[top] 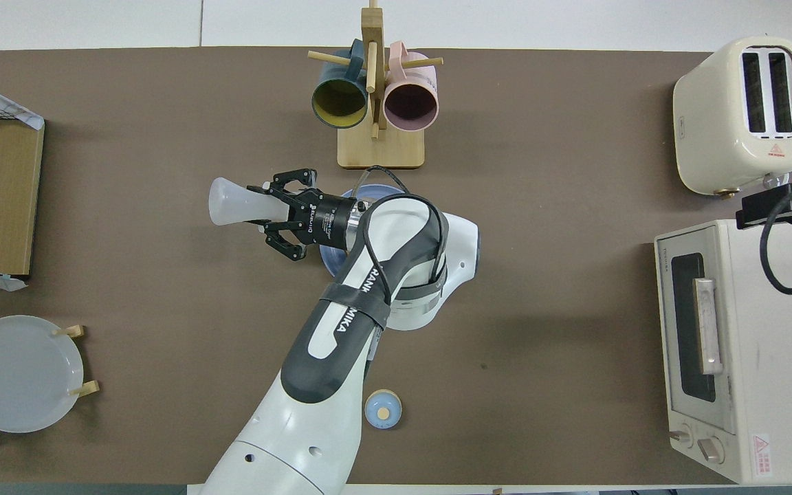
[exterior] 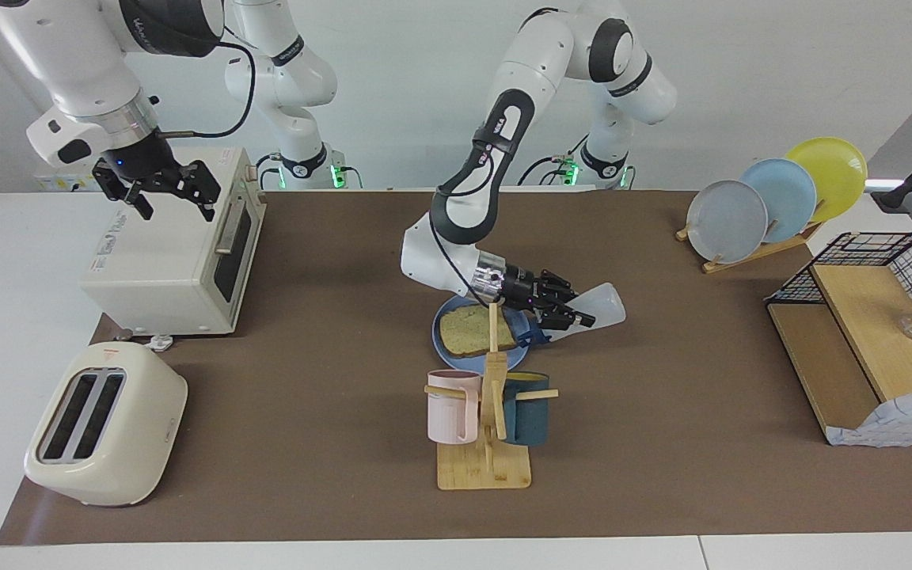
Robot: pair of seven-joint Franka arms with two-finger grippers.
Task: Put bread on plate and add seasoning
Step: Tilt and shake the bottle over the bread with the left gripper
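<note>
The bread (exterior: pixel 476 328) lies flat on the blue plate (exterior: pixel 442 342) at the middle of the table, just nearer to the robots than the mug rack. My left gripper (exterior: pixel 575 310) is shut on the seasoning (exterior: pixel 605 305), a translucent white bottle held tilted over, base up and away, navy cap (exterior: pixel 535 337) pointing down at the plate's edge beside the bread. In the overhead view the left gripper (top: pixel 258 205) grips the seasoning (top: pixel 231 201); the arm hides the bread and most of the plate (top: pixel 368 192). My right gripper (exterior: pixel 175 194) waits open over the toaster oven.
A wooden mug rack (exterior: pixel 484 443) with a pink and a dark mug stands by the plate. A toaster oven (exterior: pixel 179 253) and toaster (exterior: pixel 104 423) are at the right arm's end. A plate rack (exterior: pixel 773 198) and wire shelf (exterior: pixel 868 332) are at the left arm's end. A small blue bell (top: pixel 383 409) sits near the robots.
</note>
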